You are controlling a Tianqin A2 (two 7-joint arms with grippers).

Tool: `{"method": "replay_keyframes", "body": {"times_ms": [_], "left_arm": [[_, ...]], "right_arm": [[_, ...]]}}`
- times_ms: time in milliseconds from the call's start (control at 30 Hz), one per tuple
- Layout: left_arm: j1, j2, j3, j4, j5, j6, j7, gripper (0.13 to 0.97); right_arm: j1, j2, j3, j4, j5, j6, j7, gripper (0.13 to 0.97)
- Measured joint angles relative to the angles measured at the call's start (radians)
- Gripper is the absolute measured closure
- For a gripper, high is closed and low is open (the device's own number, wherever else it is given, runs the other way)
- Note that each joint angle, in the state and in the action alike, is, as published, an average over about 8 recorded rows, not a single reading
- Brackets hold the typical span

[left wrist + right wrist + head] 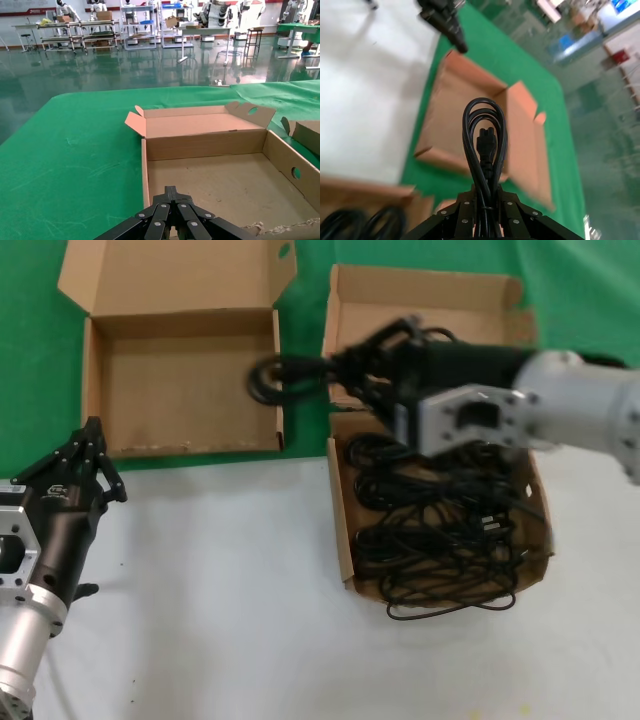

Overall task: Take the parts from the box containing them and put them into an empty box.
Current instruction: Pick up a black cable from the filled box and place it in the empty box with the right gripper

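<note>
Right gripper (345, 370) clamps a coiled black power cable (285, 375) at mid-frame, between the cardboard boxes; light, floppy, best held mid-bundle. Left gripper (88, 455), lower left, fingers pinched together.

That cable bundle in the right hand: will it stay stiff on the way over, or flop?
Probably semi-stiff: the cable bundle juts out of the right hand as a looped bunch without drooping. Likely light, since a pinch at one end holds it. The left hand waits by the empty box.

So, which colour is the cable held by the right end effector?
Black cable, clearest in the right wrist view.
</note>
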Motion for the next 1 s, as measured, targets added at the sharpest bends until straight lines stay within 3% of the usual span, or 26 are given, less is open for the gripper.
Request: {"method": "replay_keyframes", "body": {"times_ms": [533,1000], "left_arm": [[0.0,0.0,0.0,0.0,0.0,0.0,0.0,0.952],[0.0,0.0,0.0,0.0,0.0,0.0,0.0,0.952]], "right_arm": [[0.142,-0.304,-0.126,-0.366,-0.038,0.209,-0.192,0.883],[0.169,-0.393,-0.137,-0.545,0.059,0.37,-0.334,0.883]]}}
